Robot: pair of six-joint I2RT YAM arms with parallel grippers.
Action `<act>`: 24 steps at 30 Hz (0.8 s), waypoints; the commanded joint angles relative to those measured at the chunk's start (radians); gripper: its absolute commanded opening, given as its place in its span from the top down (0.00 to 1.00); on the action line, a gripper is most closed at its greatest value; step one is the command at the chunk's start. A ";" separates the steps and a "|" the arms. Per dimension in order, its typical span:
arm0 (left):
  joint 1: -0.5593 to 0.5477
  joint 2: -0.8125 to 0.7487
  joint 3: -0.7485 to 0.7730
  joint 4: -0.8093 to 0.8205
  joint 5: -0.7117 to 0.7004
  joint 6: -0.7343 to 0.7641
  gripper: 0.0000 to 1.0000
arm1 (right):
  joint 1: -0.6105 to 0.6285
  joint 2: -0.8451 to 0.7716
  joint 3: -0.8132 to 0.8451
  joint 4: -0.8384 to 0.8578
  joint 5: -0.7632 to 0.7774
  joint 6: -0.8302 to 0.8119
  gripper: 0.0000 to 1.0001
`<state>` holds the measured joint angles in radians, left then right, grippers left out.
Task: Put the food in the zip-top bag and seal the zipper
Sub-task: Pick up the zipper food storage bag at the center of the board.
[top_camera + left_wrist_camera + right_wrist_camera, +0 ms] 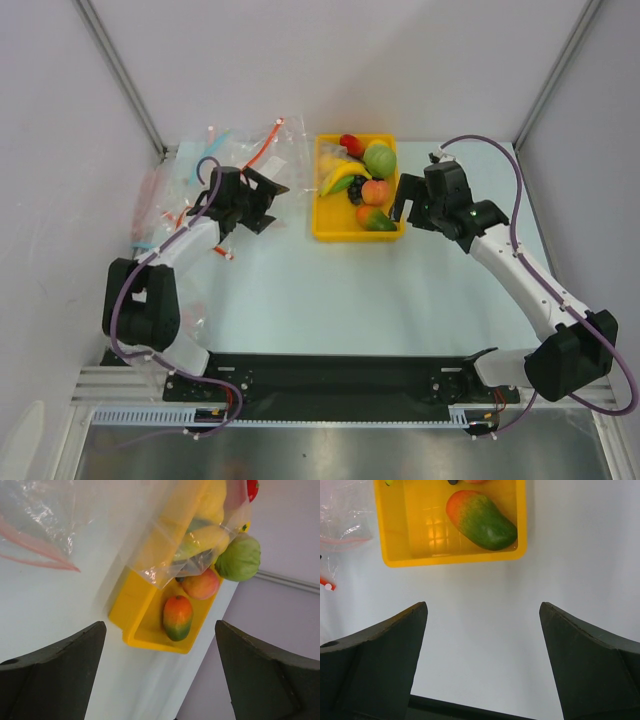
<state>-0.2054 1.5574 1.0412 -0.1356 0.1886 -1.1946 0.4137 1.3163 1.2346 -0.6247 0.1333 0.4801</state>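
At the table's (300, 290) ten o'clock, among other clear pouches (160, 200), lies the zip-top bag (287, 157), its red zipper (263, 150) slanting toward one o'clock. At the bag's five o'clock sits the left tool (270, 207) — fingers spread wide, nothing between them. At twelve o'clock the yellow tray (318, 228) holds the food: banana (345, 178), grape bunch (355, 192), round green fruit (379, 160), peach (375, 192), mango (375, 218). Clear plastic (150, 530) laps over the tray's left rim. At the tray's three o'clock is the right tool (482, 610) — fingers likewise parted, holding nothing.

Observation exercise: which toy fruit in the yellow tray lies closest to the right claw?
The green-red mango, alone at the near end of the tray.
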 commanded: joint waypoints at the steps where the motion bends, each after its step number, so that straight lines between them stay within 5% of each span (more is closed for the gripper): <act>1: -0.006 0.058 0.092 0.077 -0.038 -0.075 0.04 | 0.013 -0.008 0.045 0.033 0.000 -0.032 0.00; 17: -0.049 0.357 0.397 0.073 -0.238 -0.210 0.07 | 0.014 -0.042 0.057 0.031 0.017 -0.026 0.00; 24: -0.091 0.389 0.517 -0.125 -0.386 -0.189 0.07 | 0.013 -0.058 0.054 0.026 0.034 -0.037 0.00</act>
<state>-0.2764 1.9610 1.4914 -0.1684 -0.0868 -1.3811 0.4259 1.2953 1.2480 -0.6155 0.1413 0.4656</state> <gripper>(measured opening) 0.924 0.995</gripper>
